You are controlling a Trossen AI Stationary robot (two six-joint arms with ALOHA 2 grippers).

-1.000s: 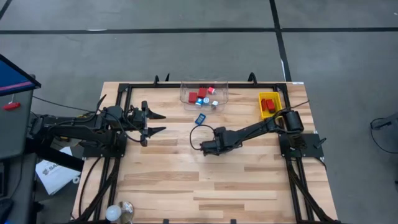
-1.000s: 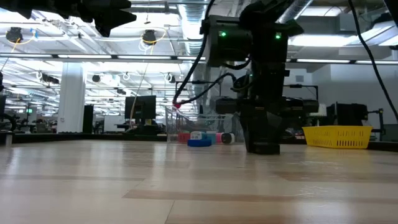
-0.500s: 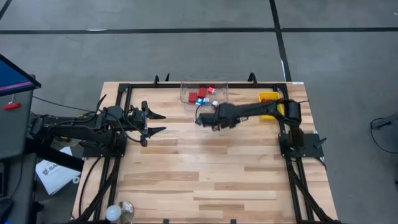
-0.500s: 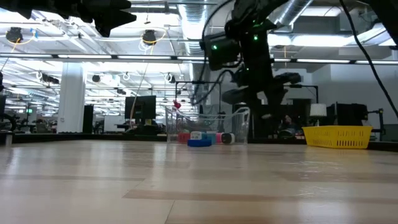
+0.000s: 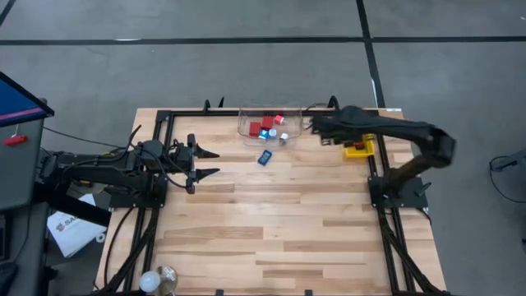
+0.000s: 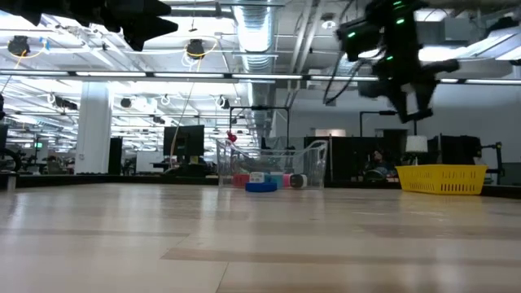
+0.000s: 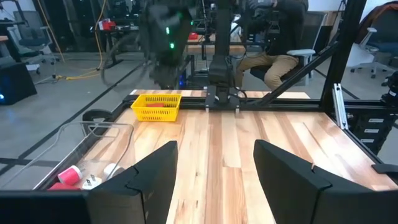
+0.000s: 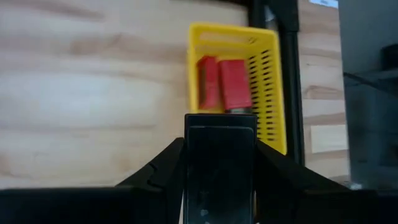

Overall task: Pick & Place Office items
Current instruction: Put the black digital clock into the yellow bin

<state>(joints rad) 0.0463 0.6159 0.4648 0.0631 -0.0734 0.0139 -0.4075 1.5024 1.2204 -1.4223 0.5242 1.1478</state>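
Wooden worktop (image 5: 271, 222) | right gripper (image 8: 219, 134) above yellow tray (image 8: 268, 74), pinching flat dark rectangle (image 8: 219, 168) | red blocks (image 8: 224, 84) in tray | left gripper (image 5: 205, 162) spread, left edge

Overhead and table-level views share the yellow tray (image 5: 357, 138) (image 6: 442, 177); the right wrist camera looks down close above it.

Place: robotics lab in an open industrial hall
Ceiling: exposed ducts (image 6: 252, 32), strip lights
Floor: grey concrete (image 5: 246, 66)
Background: monitors, desks, seated person (image 7: 277, 59)
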